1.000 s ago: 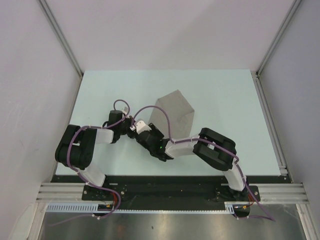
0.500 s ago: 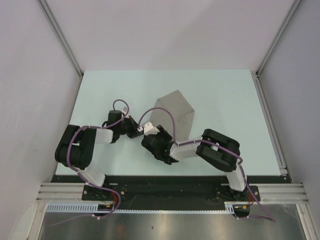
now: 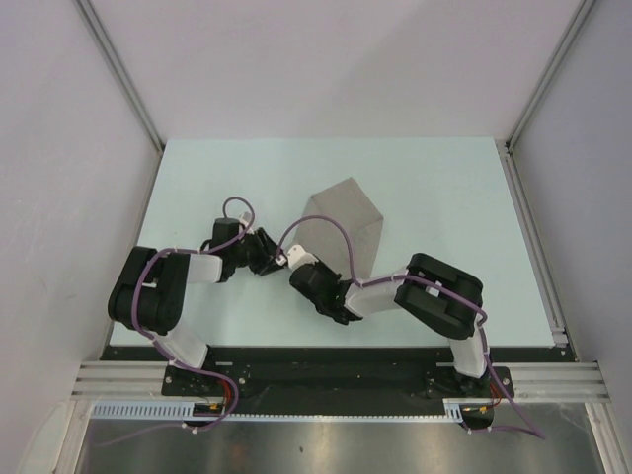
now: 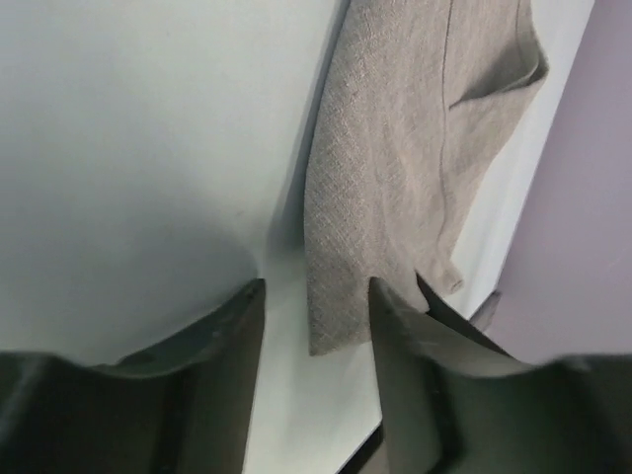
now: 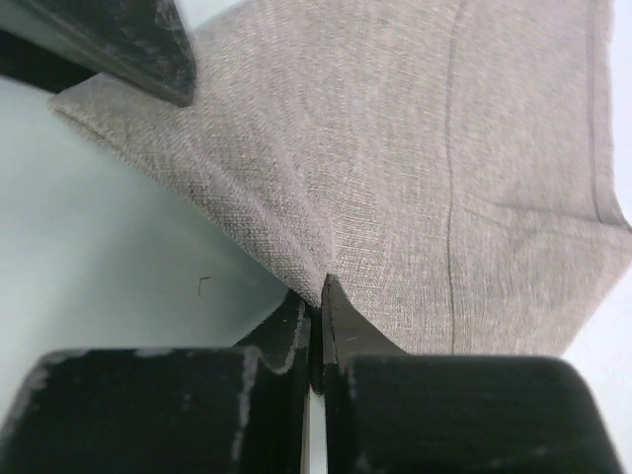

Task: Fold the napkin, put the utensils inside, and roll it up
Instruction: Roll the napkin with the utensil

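The napkin (image 3: 348, 219) lies near the middle of the pale table (image 3: 444, 188), a grey-beige cloth folded over on itself, with one point toward 12 o'clock and its near-left corner toward 8 o'clock. Both grippers meet at that corner.

The right gripper (image 3: 296, 259) reaches in from 4 o'clock. In its wrist view, the right gripper (image 5: 318, 296) has its fingers pressed together with a fold of the napkin (image 5: 444, 148) pinched between the tips. The cloth rises in a small ridge into the pinch and spreads flat toward 12 and 2 o'clock. A seam line runs down the cloth. Bare table (image 5: 109, 257) shows at 9 o'clock.

The left gripper (image 3: 271, 257) sits just beside the right one, on its 9 o'clock side. In its own wrist view, the left gripper (image 4: 314, 331) has its fingers spread and grips nothing. A corner of the napkin (image 4: 415, 148) hangs into the gap, close to the finger at 3 o'clock. One dark finger of the left gripper (image 5: 118, 39) shows at 11 o'clock in the right wrist view, over the napkin's edge; whether it touches the cloth cannot be told.
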Available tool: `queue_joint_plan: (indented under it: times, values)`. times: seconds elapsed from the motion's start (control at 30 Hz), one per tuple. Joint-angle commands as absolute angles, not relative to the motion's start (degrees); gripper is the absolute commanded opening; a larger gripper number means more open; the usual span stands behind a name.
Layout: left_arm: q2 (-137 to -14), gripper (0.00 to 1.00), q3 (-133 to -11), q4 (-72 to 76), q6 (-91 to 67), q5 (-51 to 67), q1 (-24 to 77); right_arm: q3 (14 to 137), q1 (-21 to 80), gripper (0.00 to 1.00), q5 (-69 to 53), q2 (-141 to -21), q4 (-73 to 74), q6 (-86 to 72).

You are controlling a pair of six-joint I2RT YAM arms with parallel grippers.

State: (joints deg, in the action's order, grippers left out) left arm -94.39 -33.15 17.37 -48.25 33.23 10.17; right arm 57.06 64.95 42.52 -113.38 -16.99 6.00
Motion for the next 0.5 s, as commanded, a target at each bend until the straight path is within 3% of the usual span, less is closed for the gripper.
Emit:
queue_joint_plan:
  times: [0.0, 0.1, 0.47]
  values:
    - [-90.71, 0.63, -33.75, 16.62, -46.59, 31.30, 8.79, 57.13, 62.23, 0.00, 27.53, -109.96, -8.91, 7.74]
    - [-87.28, 0.73, -33.05, 13.81, -44.13, 27.08, 8.53, 59.76, 60.30, 0.00, 20.76, -108.11, -1.27, 6.51]
    - [-71.74, 0.77, -28.04, 7.30, -32.53, 13.37, 12.47, 79.16, 47.65, 0.00, -17.99, -113.54, 27.22, 2.37]
